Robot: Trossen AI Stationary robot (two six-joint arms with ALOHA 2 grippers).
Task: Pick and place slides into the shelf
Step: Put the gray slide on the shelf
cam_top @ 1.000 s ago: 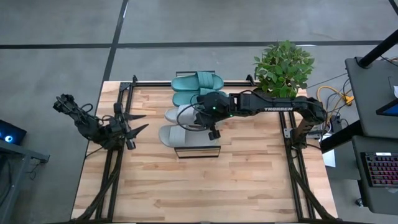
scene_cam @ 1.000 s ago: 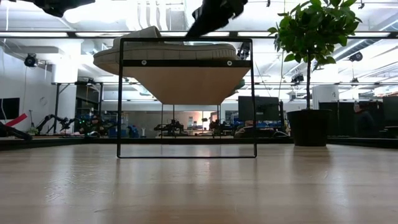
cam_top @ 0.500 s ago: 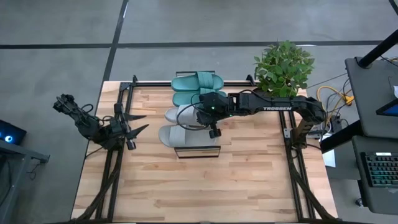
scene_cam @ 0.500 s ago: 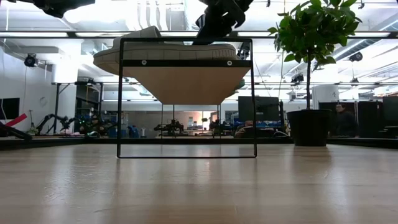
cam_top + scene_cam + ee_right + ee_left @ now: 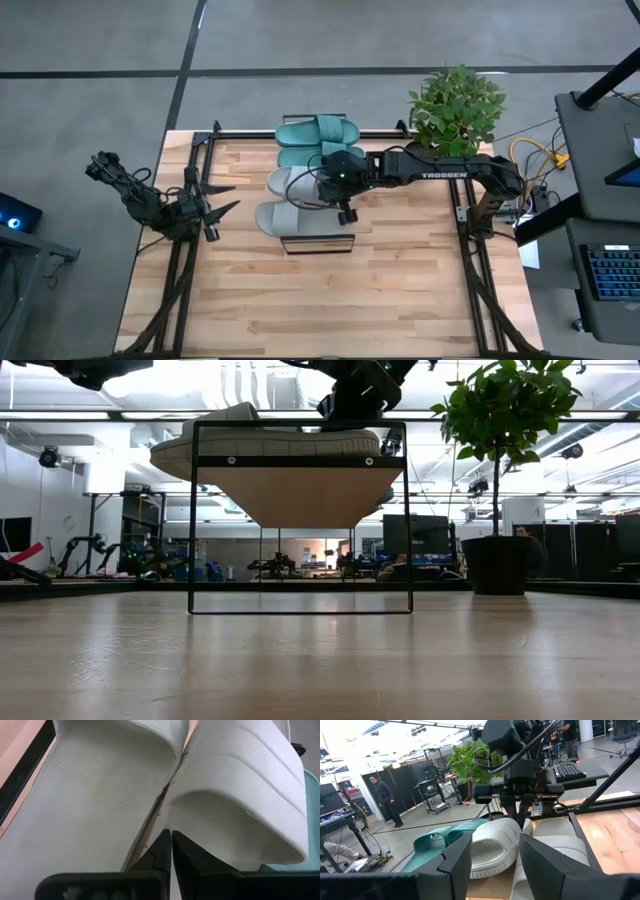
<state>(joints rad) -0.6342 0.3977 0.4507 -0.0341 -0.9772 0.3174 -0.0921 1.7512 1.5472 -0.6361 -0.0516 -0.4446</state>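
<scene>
Grey slides [image 5: 290, 200] near shelf [image 5: 318, 243] front edge, right end effector [image 5: 345, 213] closed above them, left end effector [image 5: 222, 197] part-open

Two black jointed arms, matte casings. Right arm [image 5: 440, 172]: white "TROSSEN" lettering along forearm link, small green light near wrist. Left arm [image 5: 140, 200]: exposed black cabling at elbow. Left end effector [image 5: 495, 860]: dark, angular fingers.

Four slides sit on one shelf [image 5: 318, 243]: two teal-green slides [image 5: 318, 131] at its far end, nearest the plant, and two light grey slides [image 5: 290, 215] just beside them on the side away from the plant. One potted plant [image 5: 456, 108] stands at the worktop's [image 5: 300, 300] far edge. Two claws show: the left claw [image 5: 222, 198] and the right claw [image 5: 344, 212].
</scene>
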